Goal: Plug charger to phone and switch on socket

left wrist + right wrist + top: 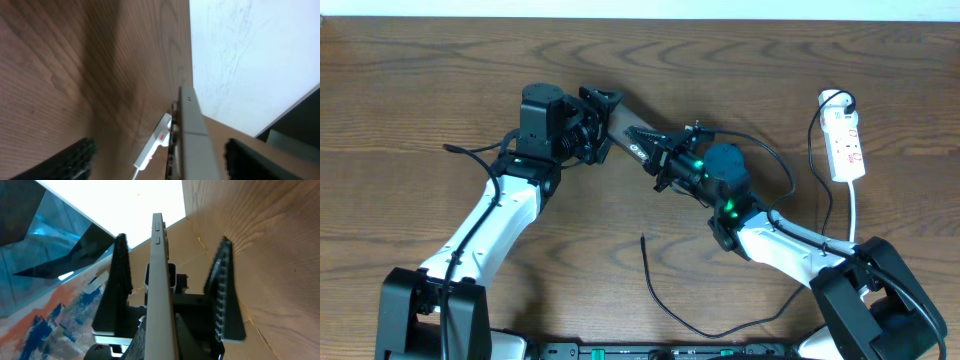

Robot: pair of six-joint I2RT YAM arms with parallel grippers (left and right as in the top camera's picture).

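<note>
Right claw clamping narrow on phone, holding it flat above surface. Left claw gaping wide around phone's far end, not gripping. Charger lying loose on surface, phone end unplugged. Socket sitting far right, untouched. Plugging and switching both remaining, looks like.

A brown wood-grain table is seen spread wide. The white socket is laid flat near the right side, its white cord trailed toward the front. The black charger is curled loosely across the front centre, its far end seemingly hidden.
</note>
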